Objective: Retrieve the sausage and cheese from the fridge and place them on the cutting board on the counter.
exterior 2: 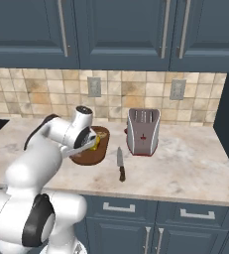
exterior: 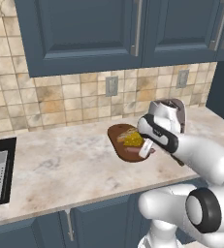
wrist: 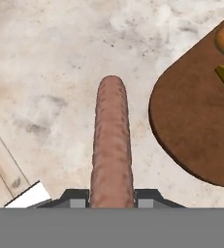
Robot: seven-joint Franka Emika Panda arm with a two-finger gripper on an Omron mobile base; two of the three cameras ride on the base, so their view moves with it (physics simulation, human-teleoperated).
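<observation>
Brown wood caught the eye from the left base view: the cutting board (exterior: 119,138) lay on the beige worktop (exterior: 65,164), the yellow cheese (exterior: 132,140) on it, the gripper (exterior: 146,151) low over its near end. From the right base view, a toaster (exterior 2: 143,132) stood just right of the board, a knife (exterior 2: 120,165) between them. In the hand view the gripper was clamped on the sausage (wrist: 112,140), which jutted out over bare worktop beside the board's rounded end.
</observation>
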